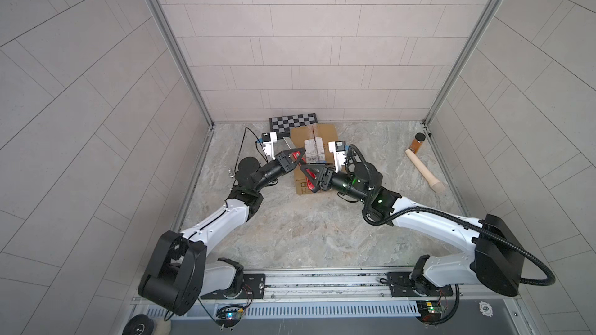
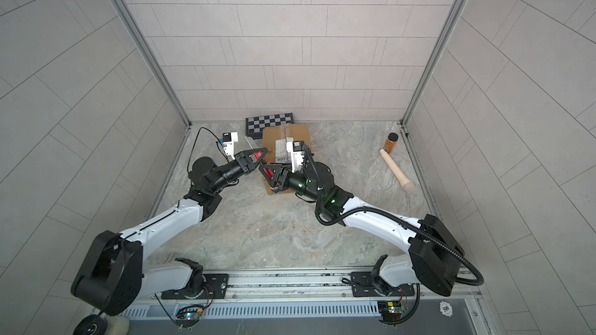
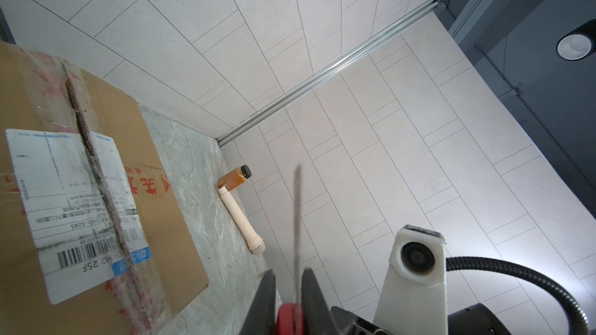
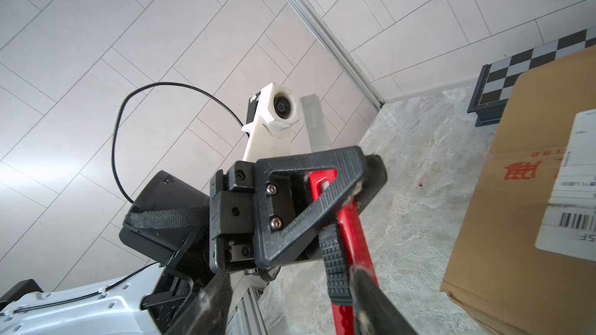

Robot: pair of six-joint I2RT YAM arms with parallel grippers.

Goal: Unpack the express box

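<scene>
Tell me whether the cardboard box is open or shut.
Shut. The express box flaps lie flat, meeting along the taped seam; it looks slit, but no flap is lifted.

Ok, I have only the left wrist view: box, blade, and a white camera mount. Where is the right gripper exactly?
Observer: The right gripper is just beside the left gripper, by the express box's left side.
Operator: Does it hold the knife also?
Observer: No, its jaws stand open, with the knife's red handle between them.
Operator: And behind the box, is there something?
Observer: A checkered board lies flat right behind it.
</scene>
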